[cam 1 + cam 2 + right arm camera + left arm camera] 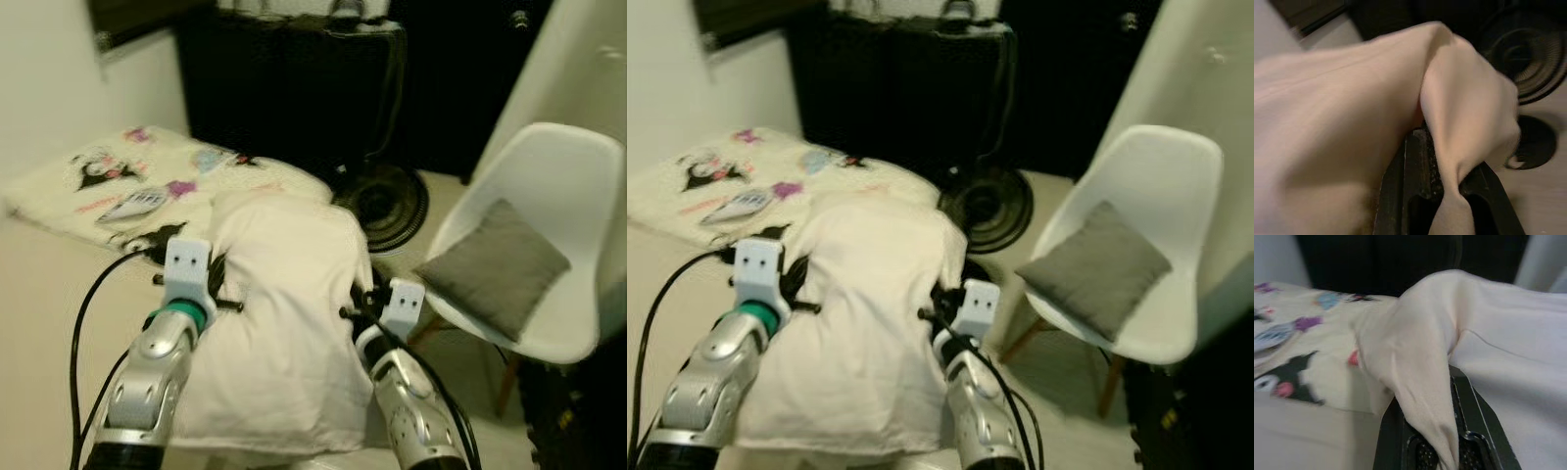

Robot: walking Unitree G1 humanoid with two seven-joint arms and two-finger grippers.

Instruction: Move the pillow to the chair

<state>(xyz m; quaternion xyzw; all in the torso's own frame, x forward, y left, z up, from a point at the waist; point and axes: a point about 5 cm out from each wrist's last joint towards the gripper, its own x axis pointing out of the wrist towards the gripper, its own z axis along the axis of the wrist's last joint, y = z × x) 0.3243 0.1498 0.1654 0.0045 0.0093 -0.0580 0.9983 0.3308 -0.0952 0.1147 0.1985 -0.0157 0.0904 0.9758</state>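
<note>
Both silver arms rise from six o'clock in the left eye view, carrying the pillow (279, 323) between them, its long axis running away toward twelve. Left gripper (196, 277) grasps one side edge, right gripper (364, 304) the other. At three o'clock stands the chair (578, 186), nearer the right arm, a cushion (495, 266) already on its seat. Behind, a bed (59, 196) at ten and a fan (387, 201) beyond the pillow, blurred. Left wrist view: fabric pinched between the fingers (1476, 406). Right wrist view: likewise clamped; fingertips hidden under cloth.
</note>
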